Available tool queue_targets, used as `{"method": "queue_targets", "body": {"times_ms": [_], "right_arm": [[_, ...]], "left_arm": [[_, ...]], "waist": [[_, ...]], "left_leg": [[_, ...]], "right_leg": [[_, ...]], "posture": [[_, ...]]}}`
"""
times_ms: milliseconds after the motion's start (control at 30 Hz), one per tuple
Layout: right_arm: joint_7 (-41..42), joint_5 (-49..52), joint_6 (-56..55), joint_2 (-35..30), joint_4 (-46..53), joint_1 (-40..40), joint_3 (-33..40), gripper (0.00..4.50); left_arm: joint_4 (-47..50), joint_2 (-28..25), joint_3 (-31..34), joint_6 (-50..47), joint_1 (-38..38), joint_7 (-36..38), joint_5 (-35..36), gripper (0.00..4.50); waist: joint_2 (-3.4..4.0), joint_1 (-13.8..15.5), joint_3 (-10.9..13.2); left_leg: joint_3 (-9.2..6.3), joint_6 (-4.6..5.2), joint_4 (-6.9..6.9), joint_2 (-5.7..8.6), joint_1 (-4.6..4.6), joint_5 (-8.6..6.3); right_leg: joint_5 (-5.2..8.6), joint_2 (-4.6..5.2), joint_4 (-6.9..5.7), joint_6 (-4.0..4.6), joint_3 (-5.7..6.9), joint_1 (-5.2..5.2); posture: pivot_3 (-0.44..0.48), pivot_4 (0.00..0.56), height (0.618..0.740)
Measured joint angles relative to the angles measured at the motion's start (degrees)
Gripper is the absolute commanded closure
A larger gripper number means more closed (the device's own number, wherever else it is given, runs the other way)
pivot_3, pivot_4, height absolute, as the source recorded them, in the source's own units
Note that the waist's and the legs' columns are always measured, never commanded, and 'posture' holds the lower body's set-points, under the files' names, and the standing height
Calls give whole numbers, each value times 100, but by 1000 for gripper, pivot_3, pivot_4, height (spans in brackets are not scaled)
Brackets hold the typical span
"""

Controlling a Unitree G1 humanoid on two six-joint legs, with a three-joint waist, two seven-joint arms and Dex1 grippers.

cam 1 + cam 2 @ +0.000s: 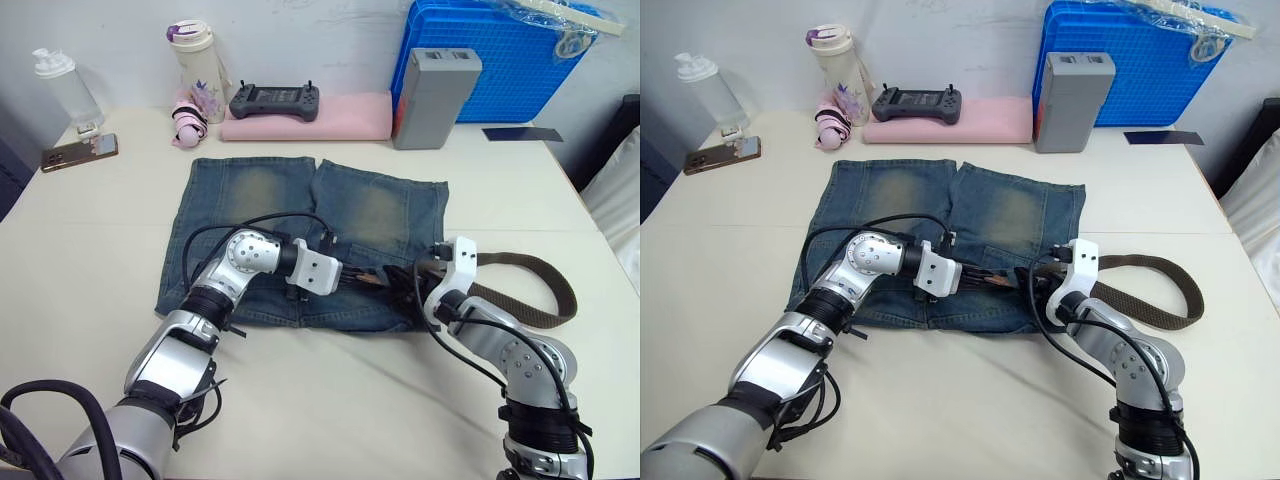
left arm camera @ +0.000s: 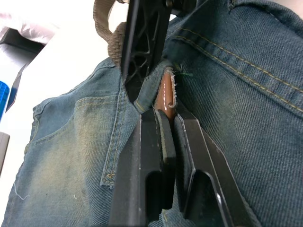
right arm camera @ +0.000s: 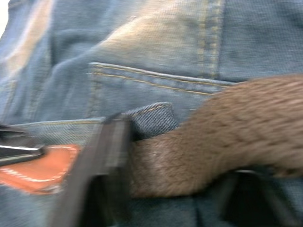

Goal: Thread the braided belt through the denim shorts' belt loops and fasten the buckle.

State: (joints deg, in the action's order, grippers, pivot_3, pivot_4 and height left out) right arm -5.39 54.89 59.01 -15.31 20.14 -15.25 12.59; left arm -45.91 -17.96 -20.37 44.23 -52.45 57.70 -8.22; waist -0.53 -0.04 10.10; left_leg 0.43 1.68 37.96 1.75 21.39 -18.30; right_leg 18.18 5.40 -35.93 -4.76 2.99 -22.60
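Note:
The denim shorts (image 1: 380,210) lie flat on the table with the waistband nearest me. The braided belt (image 1: 540,270) curls in a loop on the table to the right and runs back onto the waistband. My left gripper (image 1: 362,281) is at the middle of the waistband, shut on the belt's orange-brown leather tip (image 2: 165,92). That tip pokes out of a belt loop (image 2: 156,78). Just to the right, my right gripper (image 1: 420,277) is opening around the braided strap (image 3: 213,142) beside a belt loop (image 3: 154,116). The buckle is hidden.
Along the back stand a blue crate (image 1: 490,60), a grey box (image 1: 432,95), a pink pad (image 1: 340,118) with a controller (image 1: 274,100), a patterned bottle (image 1: 200,70) and a clear bottle (image 1: 65,90). A phone (image 1: 80,152) lies at the left.

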Motion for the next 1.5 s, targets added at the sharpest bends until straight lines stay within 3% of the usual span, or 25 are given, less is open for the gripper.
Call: {"method": "queue_targets", "body": {"times_ms": [33, 67, 167, 300, 367, 500, 600, 733, 833, 967, 1000, 1133, 1300, 1500], "right_arm": [[21, 265, 155, -114, 89, 26, 149, 175], [60, 403, 246, -252, 178, 56, 205, 64], [872, 870, 578, -1591, 1049, 306, 401, 64], [2037, 758, 362, -2724, 2252, 603, 156, 64], [2738, -18, -194, -3431, 2724, 874, -550, 64], [3463, -2551, -1907, -4497, 2695, 1213, -2104, 64], [3575, -4258, -3241, -4602, 2251, 1215, -2960, 64], [3393, -5573, -3839, -4224, 1639, 1062, -3444, 64], [3361, -6039, -3910, -3941, 1510, 1013, -3563, 839], [3366, -6425, -3922, -3727, 1467, 1126, -3666, 2424], [3393, -6507, -3899, -3588, 1409, 1153, -3677, 3012], [3461, -6621, -3748, -3255, 1268, 1152, -3685, 4445], [3484, -6647, -3542, -2998, 1209, 1177, -3468, 4445], [3569, -6577, -3438, -3194, 1143, 1753, -2466, 4445]], "left_arm": [[44, 0, -18, -36, 0, 5, 1, 4500], [67, -6, -22, -52, 2, 10, 3, 4500], [249, -111, -18, -133, 18, 63, 38, 4500], [313, -154, 8, -240, 19, 89, 62, 4500], [403, -174, 6, -290, 24, 127, 89, 4500], [585, -234, 8, -417, 35, 214, 160, 4500], [844, -250, 7, -535, 60, 308, 217, 4500], [1249, -292, 6, -719, 93, 409, 257, 4500], [1452, -297, -3, -784, 100, 410, 247, 4500], [1575, -298, -42, -789, 100, 356, 180, 4500], [1589, -289, -55, -786, 99, 323, 132, 4500], [1589, -300, -125, -756, 98, 311, 51, 4500], [1844, -657, -137, -795, 165, 460, 73, 4500], [2505, -1505, 94, -889, 706, 639, 374, 4500]], "waist": [[-1, 6, 1], [-1, 14, 2], [19, 35, 14], [10, 9, 17], [9, 23, 18], [1, 19, 23], [-3, 20, 25], [-5, 27, 26], [-8, 31, 24], [-8, 39, 24], [-9, 34, 24], [-12, 29, 22], [-12, 25, 22], [-10, 141, 21]], "left_leg": [[0, 1, 0, 0, 7, 0], [0, 3, 1, 0, 15, -1], [-6, 14, 14, 2, 54, -8], [-7, 7, 17, 0, 85, -4], [-1, 8, 21, 5, 89, 0], [6, 26, 36, 27, 91, 9], [8, 27, 38, 38, 91, 16], [6, 18, 45, 37, 91, 22], [0, 10, 58, 37, 88, 26], [-3, 10, 85, 36, 80, 25], [-5, 11, 93, 36, 66, 24], [-9, 17, 97, 36, 54, 19], [-12, 15, 96, 37, 56, 17], [-18, 28, 100, 38, 68, 5]], "right_leg": [[0, 0, 2, -1, 1, -3], [-1, 1, 3, -1, 1, -9], [-4, 0, 15, -8, 8, -37], [-4, -10, 8, -8, 14, -73], [-4, -10, -1, -9, 13, -80], [-17, 2, 4, -33, -3, -79], [-21, 13, 6, -41, -8, -80], [-23, 12, 0, -43, -5, -79], [-23, 11, 3, -43, -1, -74], [-25, 12, -5, -46, -2, -57], [-27, 11, -3, -49, -1, -35], [-30, 13, 0, -53, -2, -17], [-30, 14, 3, -52, 0, -18], [-31, 17, 5, -54, 4, -17]], "posture": [[0, 150, 725], [0, 150, 725], [0, 150, 725], [0, 150, 725], [0, 150, 725], [0, 150, 725], [0, 150, 725], [0, 150, 725], [0, 150, 725], [0, 150, 725], [0, 150, 725], [0, 150, 725], [0, 150, 725], [0, 150, 725]]}}
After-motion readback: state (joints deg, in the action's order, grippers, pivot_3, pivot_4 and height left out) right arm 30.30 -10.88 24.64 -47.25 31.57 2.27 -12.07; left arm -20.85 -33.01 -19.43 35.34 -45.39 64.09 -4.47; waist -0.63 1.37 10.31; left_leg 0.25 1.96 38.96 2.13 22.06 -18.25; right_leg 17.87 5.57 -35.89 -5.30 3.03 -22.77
